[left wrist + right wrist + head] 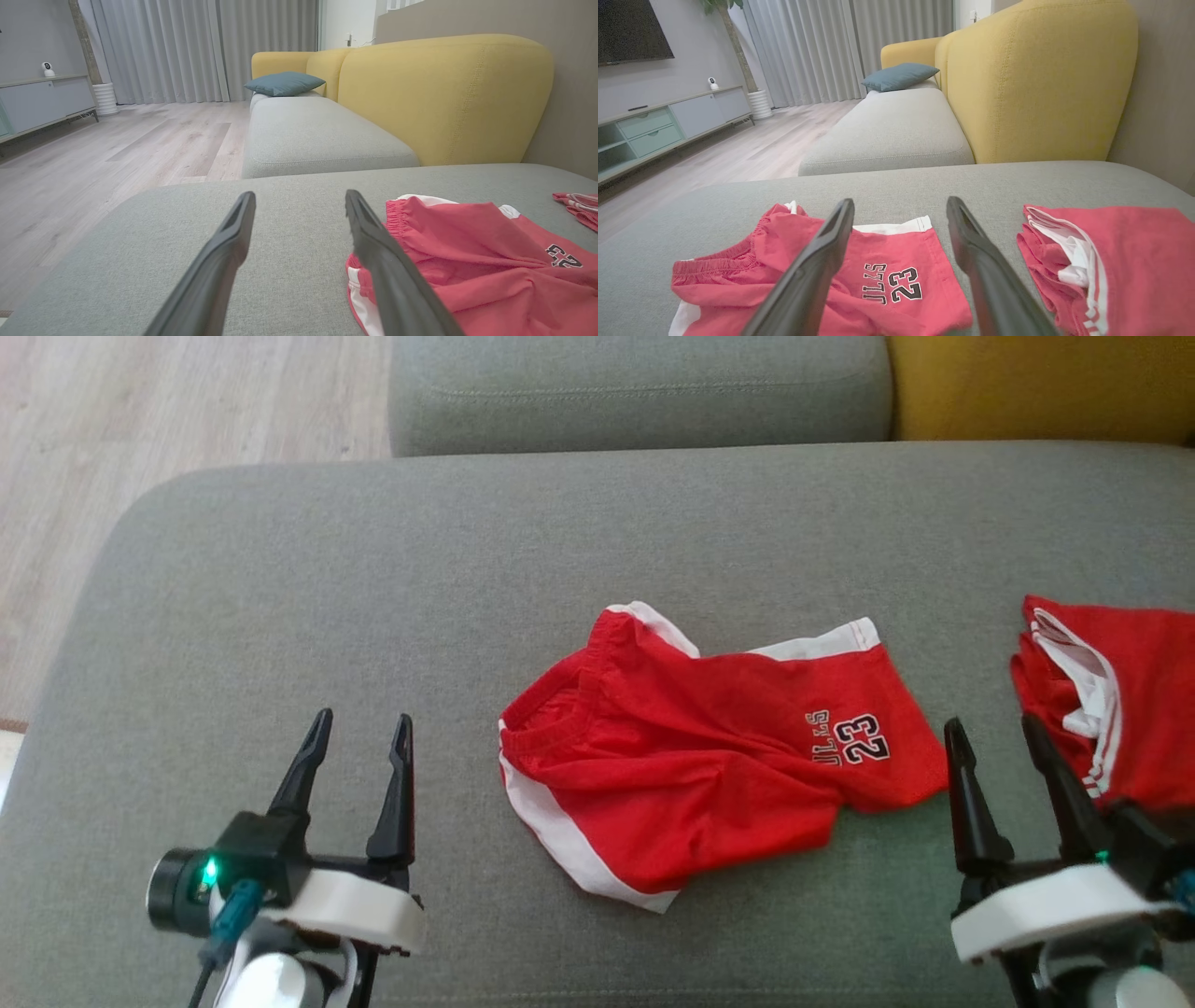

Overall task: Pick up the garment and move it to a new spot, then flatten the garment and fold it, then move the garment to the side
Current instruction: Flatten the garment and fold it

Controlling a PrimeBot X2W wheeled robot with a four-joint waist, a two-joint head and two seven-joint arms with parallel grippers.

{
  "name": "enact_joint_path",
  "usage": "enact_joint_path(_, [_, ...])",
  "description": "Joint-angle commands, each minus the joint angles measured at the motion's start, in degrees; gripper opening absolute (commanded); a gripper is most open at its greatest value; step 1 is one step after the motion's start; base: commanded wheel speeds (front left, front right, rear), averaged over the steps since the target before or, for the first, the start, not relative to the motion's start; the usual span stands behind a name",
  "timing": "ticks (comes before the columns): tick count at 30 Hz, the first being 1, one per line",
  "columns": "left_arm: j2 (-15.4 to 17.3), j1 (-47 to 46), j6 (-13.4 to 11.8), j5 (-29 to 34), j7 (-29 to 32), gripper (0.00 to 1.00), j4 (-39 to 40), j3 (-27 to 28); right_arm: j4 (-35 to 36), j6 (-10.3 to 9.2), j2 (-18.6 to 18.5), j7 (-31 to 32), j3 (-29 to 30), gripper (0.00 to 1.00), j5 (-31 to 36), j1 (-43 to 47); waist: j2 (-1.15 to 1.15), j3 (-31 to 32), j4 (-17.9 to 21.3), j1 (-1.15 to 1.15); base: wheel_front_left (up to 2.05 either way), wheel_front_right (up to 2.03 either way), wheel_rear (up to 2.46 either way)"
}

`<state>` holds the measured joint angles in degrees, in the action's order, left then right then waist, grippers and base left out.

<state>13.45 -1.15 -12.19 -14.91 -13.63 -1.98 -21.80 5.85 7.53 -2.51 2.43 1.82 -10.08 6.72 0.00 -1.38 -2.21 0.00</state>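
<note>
The garment (709, 756), red shorts with white trim and a "23" print, lies loosely rumpled on the grey sofa seat (373, 597). It also shows in the left wrist view (481, 261) and the right wrist view (878, 275). My left gripper (359, 733) hovers open to the garment's left with nothing between its fingers (224, 261). My right gripper (994, 737) is open just off the garment's right edge, empty, its fingers (985, 266) above the bare seat.
A second red garment (1111, 700) with white stripes lies folded at the right edge of the seat. A yellow sofa back (444, 98) and another grey seat (635, 392) lie beyond. Wooden floor (187, 429) drops off to the left. A blue cushion (901, 77) sits far back.
</note>
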Motion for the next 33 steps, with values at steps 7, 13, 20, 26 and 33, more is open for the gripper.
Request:
enact_joint_path(7, [1.5, 0.1, -1.1, -0.8, 0.2, 1.0, 2.2, 2.5, 5.9, -0.04, -0.4, 1.7, -1.8, 1.0, -1.1, 1.8, 0.0, 0.9, 0.6, 0.0, 0.0, 0.0, 0.0])
enact_joint_path(13, [1.8, 0.4, -1.3, -1.0, 0.4, 1.0, 2.3, 2.4, 6.7, -0.04, -0.4, 2.0, -1.6, 1.0, -1.5, 2.2, 0.0, 0.8, 0.7, 0.0, 0.0, 0.0, 0.0])
enact_joint_path(20, [2.2, 0.1, -1.4, -0.9, 0.6, 1.0, 2.4, 2.2, 6.9, -0.04, -0.4, 2.0, -1.7, 1.0, -1.5, 2.0, 0.0, 0.4, 0.8, 0.0, 0.0, 0.0, 0.0])
enact_joint_path(26, [2.5, -0.9, -1.1, -0.5, 0.8, 1.0, 2.6, 1.5, 7.0, -0.04, -0.4, 2.0, -1.6, 1.0, -1.7, 1.9, 0.0, -0.1, 1.1, 0.0, 0.0, 0.0, 0.0])
enact_joint_path(33, [1.5, -7.0, 2.1, -0.2, 3.2, 1.0, 1.6, -1.7, 7.1, -0.04, -0.4, 2.0, -1.7, 1.0, -1.9, 1.2, 0.0, -1.9, 1.5, 0.0, 0.0, 0.0, 0.0])
